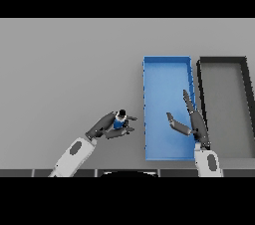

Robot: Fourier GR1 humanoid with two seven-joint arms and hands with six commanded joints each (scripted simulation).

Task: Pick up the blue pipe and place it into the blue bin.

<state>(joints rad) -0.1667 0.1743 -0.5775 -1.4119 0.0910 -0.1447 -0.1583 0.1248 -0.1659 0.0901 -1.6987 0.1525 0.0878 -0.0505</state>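
Blue pipe pinched in the left hand beside the blue bin; right hand spread above it

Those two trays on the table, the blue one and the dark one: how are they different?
The blue bin has a bright blue floor and walls; the black bin has dark walls and a grey floor. The right hand hangs open over the blue bin; its wrist hangs over the black bin's left edge. Both are long, rectangular, side by side and hold nothing.
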